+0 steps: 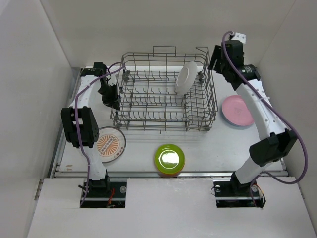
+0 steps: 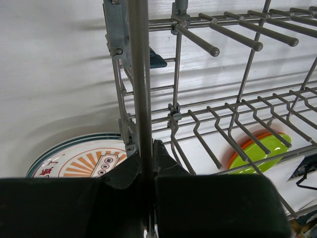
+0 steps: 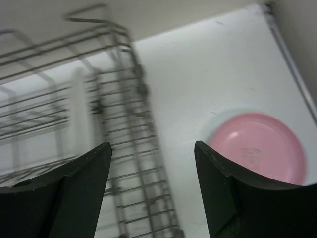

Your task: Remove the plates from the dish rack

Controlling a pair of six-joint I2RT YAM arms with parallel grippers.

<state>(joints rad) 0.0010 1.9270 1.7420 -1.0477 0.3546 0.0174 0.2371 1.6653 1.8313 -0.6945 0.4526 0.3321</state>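
Note:
The grey wire dish rack (image 1: 163, 91) stands mid-table with one white plate (image 1: 186, 78) upright in its right part. My left gripper (image 1: 110, 97) is shut on a wire of the rack's left wall (image 2: 141, 99). My right gripper (image 1: 214, 59) is open and empty, held above the rack's right end (image 3: 124, 148). The pink plate (image 1: 237, 110) lies flat on the table right of the rack, also in the right wrist view (image 3: 260, 146). The white plate with orange patterned centre (image 1: 109, 143) lies front left (image 2: 79, 158). A lime green plate on an orange one (image 1: 169, 159) lies in front (image 2: 260, 148).
White walls close in the table on the left, back and right. A metal rail (image 1: 168, 173) runs along the table's near edge just beyond the arm bases.

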